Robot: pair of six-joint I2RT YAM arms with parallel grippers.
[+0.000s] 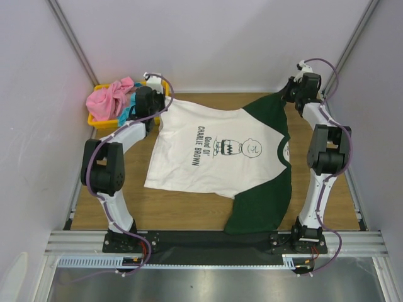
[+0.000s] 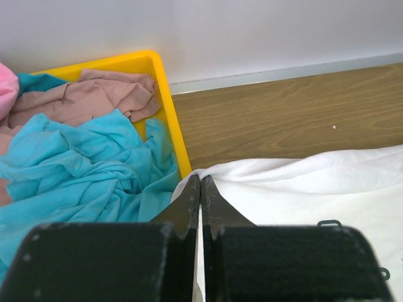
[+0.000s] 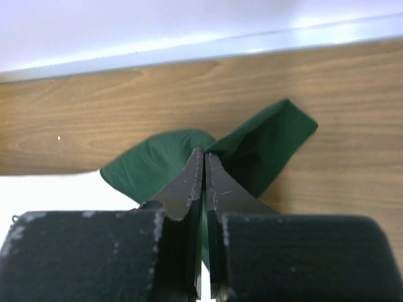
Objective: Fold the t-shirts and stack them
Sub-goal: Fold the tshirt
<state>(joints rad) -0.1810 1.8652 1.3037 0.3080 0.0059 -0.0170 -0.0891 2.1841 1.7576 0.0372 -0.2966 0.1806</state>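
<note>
Cloth of the Charlie Brown t-shirt (image 1: 214, 151) looks light and floppy; its far corners are clamped by left hand (image 2: 200, 180) and right hand (image 3: 204, 155), so sag's expected.

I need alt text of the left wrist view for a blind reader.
The left gripper, closed, pinches the edge of a white cloth t-shirt on a wooden table. Beside it, a yellow plastic tray holds crumpled turquoise cloth and pink cloth.

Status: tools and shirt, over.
Left tool shut on Charlie Brown shirt hem corner; right tool shut on its green sleeve. Shirt spread, print up, unfolded. Yellow tray close beside left tool.
</note>
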